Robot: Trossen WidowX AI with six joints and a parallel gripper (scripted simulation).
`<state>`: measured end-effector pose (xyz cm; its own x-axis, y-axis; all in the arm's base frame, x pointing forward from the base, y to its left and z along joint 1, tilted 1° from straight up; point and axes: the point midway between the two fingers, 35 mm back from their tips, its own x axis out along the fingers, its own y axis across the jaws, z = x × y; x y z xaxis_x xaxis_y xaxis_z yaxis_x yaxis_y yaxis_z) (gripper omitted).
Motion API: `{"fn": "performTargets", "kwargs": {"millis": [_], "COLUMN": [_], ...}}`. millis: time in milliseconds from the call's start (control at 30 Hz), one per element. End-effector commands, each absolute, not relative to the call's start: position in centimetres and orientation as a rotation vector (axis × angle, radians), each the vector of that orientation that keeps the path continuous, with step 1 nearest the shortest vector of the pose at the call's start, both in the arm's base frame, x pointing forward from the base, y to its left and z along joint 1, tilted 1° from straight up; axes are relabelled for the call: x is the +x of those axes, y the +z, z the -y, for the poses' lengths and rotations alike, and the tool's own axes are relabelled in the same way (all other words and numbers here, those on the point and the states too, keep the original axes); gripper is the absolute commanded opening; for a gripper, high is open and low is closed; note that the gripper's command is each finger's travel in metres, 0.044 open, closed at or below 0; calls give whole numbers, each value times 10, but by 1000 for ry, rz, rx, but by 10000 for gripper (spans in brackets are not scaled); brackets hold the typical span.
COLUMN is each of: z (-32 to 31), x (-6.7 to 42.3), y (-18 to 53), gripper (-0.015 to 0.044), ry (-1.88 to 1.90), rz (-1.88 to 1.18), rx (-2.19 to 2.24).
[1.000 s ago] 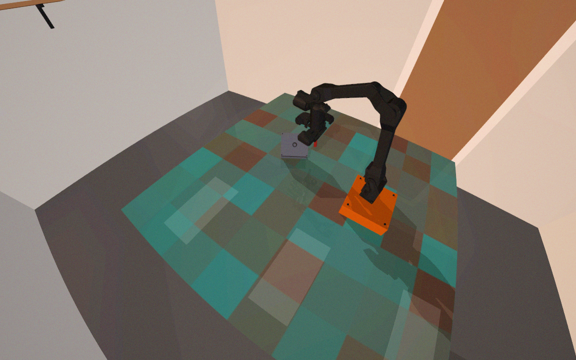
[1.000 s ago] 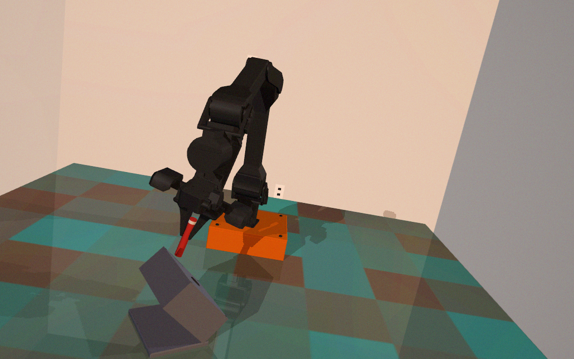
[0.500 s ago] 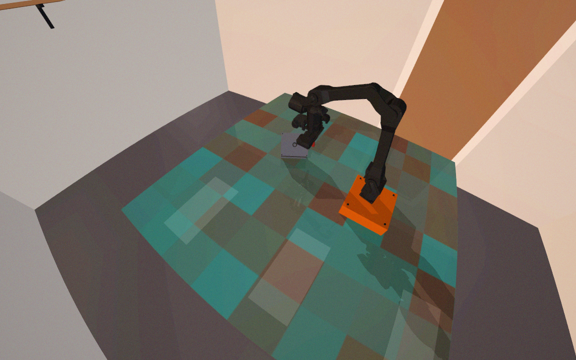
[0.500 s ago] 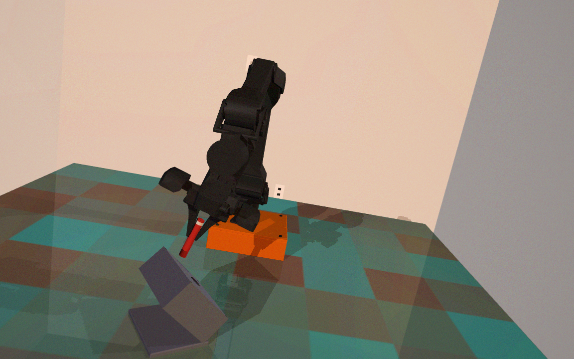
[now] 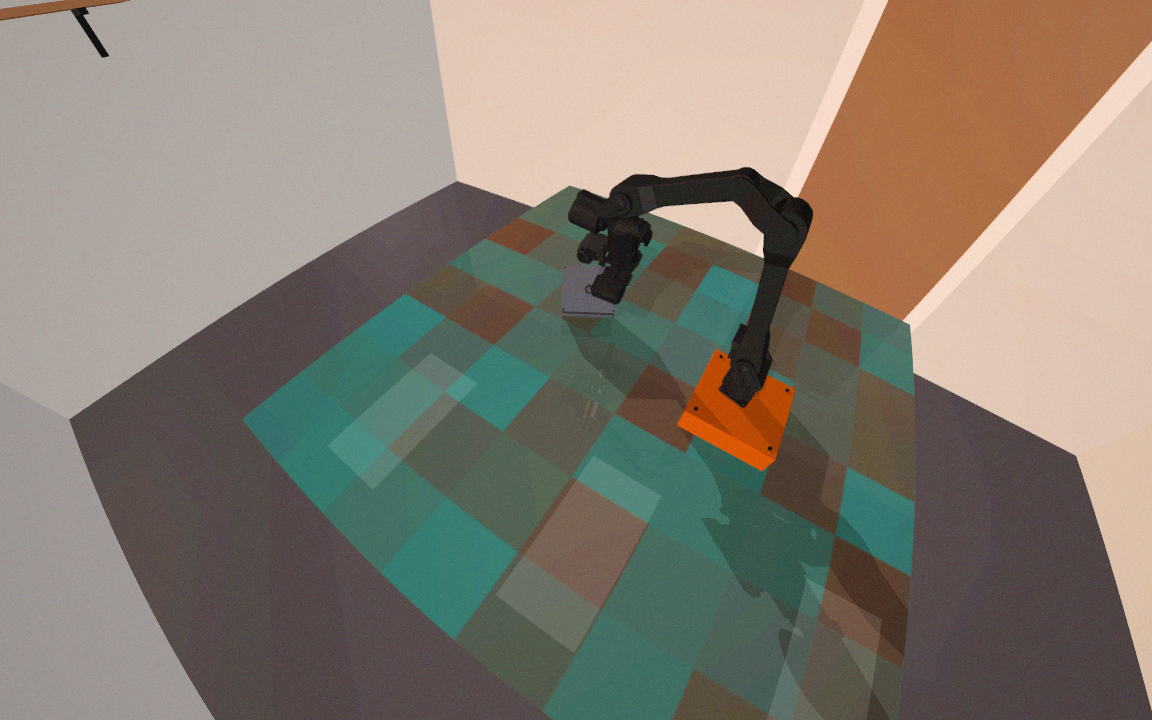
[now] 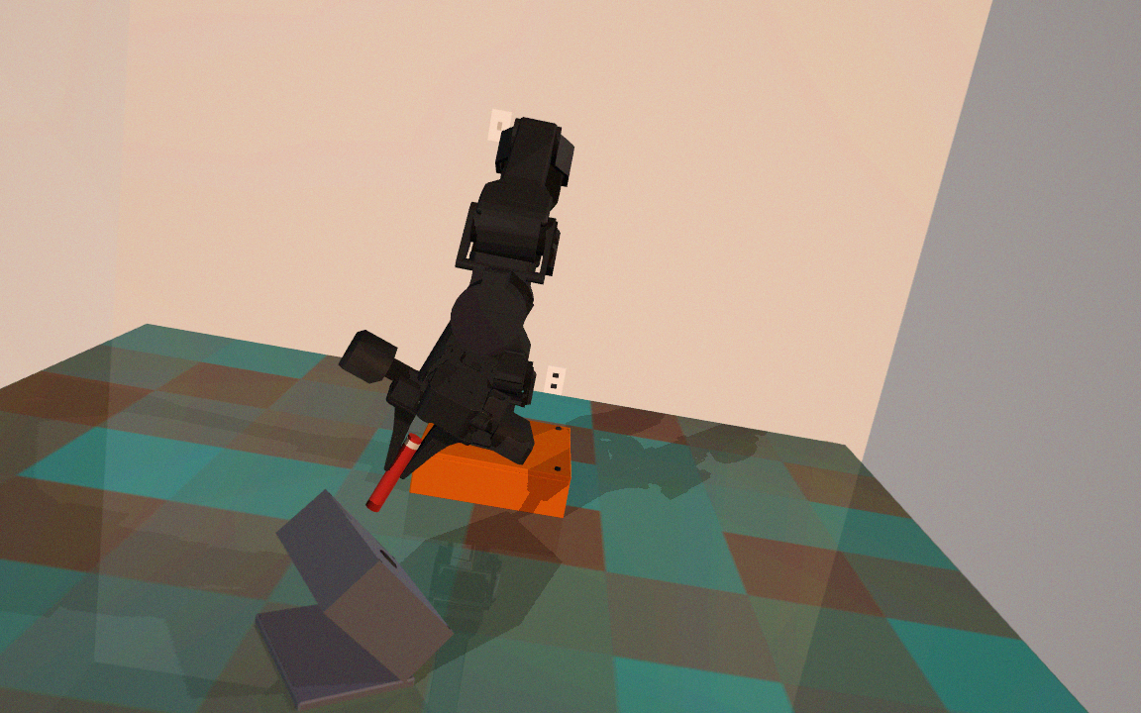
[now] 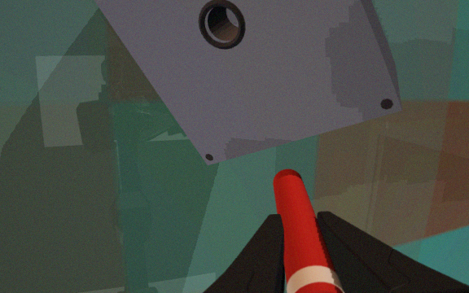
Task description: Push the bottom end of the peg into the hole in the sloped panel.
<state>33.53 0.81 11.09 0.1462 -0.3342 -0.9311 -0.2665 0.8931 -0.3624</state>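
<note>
My gripper (image 7: 298,224) (image 6: 415,439) (image 5: 602,288) is shut on a round red peg (image 7: 297,220) (image 6: 390,476) with a white band near its upper end. The peg hangs in the air, tilted, its free bottom end pointing toward the sloped grey panel (image 7: 275,81) (image 6: 326,536) (image 5: 582,295). The panel has one round hole (image 7: 221,24) (image 6: 386,559) in its face. In the wrist view the peg's tip lies below the panel's lower edge, to the right of the hole. In the top view the gripper covers the peg and part of the panel.
The arm stands on an orange base block (image 5: 737,420) (image 6: 490,474) on the checkered teal and brown table (image 5: 473,537). The panel rests on a flat grey foot plate (image 6: 317,656). Walls surround the table.
</note>
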Motion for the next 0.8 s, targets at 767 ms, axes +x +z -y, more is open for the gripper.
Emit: {"fn": "performTargets", "kwargs": {"millis": [767], "z": [-37], "x": [336], "y": [120], "gripper": [0], "ry": [18], "rz": [-1363], "rx": [-772]}}
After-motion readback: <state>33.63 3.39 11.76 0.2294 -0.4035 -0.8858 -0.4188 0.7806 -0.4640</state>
